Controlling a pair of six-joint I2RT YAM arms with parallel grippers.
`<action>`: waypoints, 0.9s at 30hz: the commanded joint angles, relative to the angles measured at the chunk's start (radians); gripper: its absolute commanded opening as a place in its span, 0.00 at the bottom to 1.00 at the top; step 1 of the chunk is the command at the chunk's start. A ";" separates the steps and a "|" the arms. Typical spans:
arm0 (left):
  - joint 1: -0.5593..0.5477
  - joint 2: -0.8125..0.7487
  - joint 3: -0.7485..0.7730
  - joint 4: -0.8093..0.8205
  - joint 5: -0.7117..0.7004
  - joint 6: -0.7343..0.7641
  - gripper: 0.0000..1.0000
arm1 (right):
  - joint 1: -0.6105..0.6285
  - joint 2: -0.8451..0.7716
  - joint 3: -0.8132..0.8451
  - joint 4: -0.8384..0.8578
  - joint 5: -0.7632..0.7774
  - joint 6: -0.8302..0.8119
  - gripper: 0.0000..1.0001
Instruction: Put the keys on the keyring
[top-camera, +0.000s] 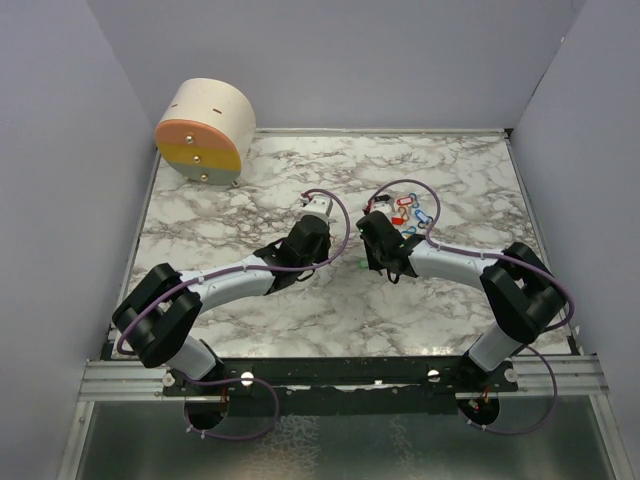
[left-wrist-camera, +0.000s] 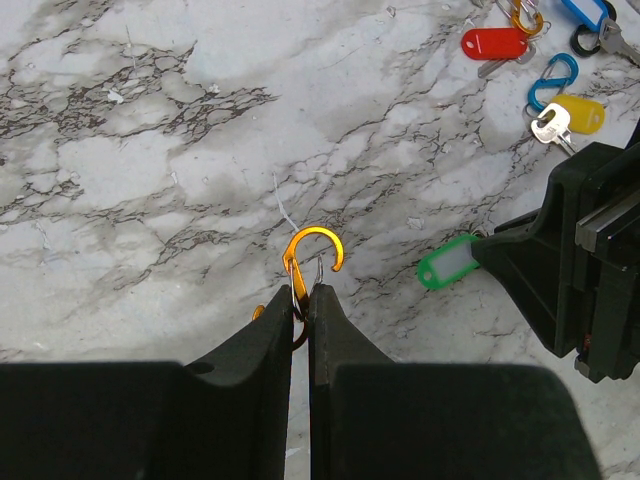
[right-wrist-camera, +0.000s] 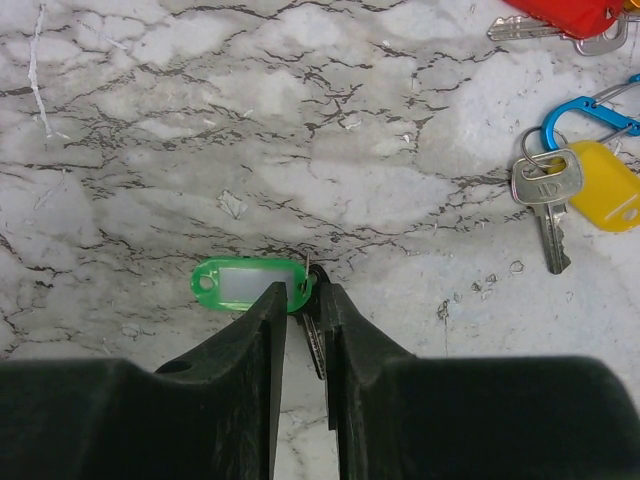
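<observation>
My left gripper (left-wrist-camera: 302, 292) is shut on the lower part of an orange carabiner keyring (left-wrist-camera: 314, 248), whose hook end sticks out well above the marble. My right gripper (right-wrist-camera: 303, 292) is closing on a key with a green tag (right-wrist-camera: 235, 283); the tag sticks out to the left and the key blade lies between the jaws. In the left wrist view the green tag (left-wrist-camera: 447, 265) is a short way right of the orange keyring, apart from it. In the top view both grippers, left (top-camera: 305, 245) and right (top-camera: 378, 250), are near mid-table, a little apart. The other keys (top-camera: 408, 212) lie behind the right gripper.
Loose on the marble are a red-tagged key (left-wrist-camera: 495, 44), a yellow-tagged key (right-wrist-camera: 605, 185) and a blue carabiner (right-wrist-camera: 580, 110). A round cream box (top-camera: 205, 132) with an orange and yellow face stands at the back left. Grey walls enclose the table.
</observation>
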 joint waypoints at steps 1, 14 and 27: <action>0.002 -0.029 -0.014 0.017 0.011 0.001 0.00 | 0.007 0.019 0.029 0.019 0.038 0.010 0.21; 0.002 -0.029 -0.013 0.014 0.008 0.002 0.00 | 0.006 0.024 0.027 0.039 0.049 0.007 0.14; 0.004 -0.036 -0.013 0.010 0.005 0.003 0.00 | 0.004 0.006 0.009 0.070 0.062 -0.003 0.01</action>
